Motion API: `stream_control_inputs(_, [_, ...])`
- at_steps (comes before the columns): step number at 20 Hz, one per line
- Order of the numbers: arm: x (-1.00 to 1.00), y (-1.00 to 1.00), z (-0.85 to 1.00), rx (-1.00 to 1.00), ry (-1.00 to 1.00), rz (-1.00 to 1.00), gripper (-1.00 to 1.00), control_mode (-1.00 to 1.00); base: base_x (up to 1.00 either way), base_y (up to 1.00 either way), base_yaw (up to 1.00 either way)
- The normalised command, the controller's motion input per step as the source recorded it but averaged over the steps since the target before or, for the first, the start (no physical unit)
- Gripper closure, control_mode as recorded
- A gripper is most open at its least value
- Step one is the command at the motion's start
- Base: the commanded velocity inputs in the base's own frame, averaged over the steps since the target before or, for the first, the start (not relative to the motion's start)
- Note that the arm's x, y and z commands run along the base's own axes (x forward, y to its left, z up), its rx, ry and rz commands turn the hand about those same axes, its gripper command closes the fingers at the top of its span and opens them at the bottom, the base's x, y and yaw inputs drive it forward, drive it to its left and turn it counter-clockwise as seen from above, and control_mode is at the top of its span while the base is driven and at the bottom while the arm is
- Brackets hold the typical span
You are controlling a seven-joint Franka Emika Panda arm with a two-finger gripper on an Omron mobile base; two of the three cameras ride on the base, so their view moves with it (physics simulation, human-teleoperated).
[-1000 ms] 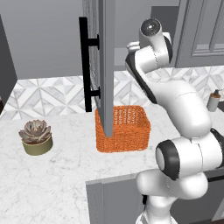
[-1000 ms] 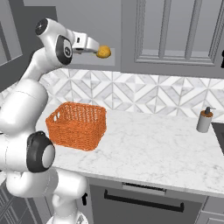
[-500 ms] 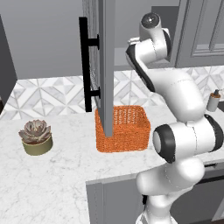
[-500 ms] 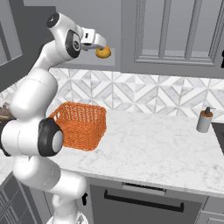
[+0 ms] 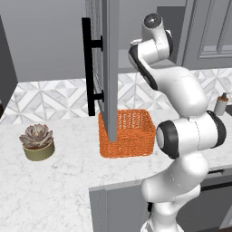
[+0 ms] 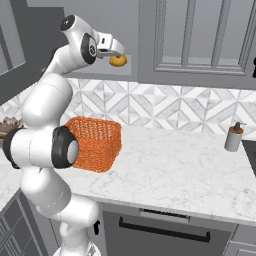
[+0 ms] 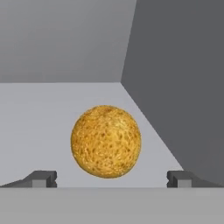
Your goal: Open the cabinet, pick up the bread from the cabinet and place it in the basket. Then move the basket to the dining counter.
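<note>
Pincer [image 7: 111,179] stood wide apart, tips still short of the bread [image 7: 106,141] on the open cabinet [image 5: 108,68] shelf, nothing clamped yet. Risk: that round, pitted golden crust could roll or squirt out of an off-centre squeeze. Woven orange basket [image 5: 129,132] sat on the marble bench [image 6: 175,170] below.

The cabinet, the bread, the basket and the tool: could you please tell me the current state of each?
cabinet: door swung open.
bread: resting on the cabinet shelf, not gripped, lined up ahead of the finger tips.
basket: upright on the marble worktop below the cabinet; what it holds cannot be made out.
tool: open, its tips still short of the bread.
</note>
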Motion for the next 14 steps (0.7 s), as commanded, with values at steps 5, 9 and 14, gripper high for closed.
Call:
stream_control_inputs(5, [0.37, -0.04, -0.17, 0.0, 0.03, 0.0, -1.0, -1.0, 0.0, 0.0, 0.0])
stream_control_inputs(9, [0.32, 0.0, 0.0, 0.0, 0.01, 0.0, -1.0, -1.0, 0.0, 0.0, 0.0])
stream_control_inputs(14, [0.3, 0.0, -0.12, 0.0, 0.04, 0.0, -1.0, -1.0, 0.0, 0.0, 0.0])
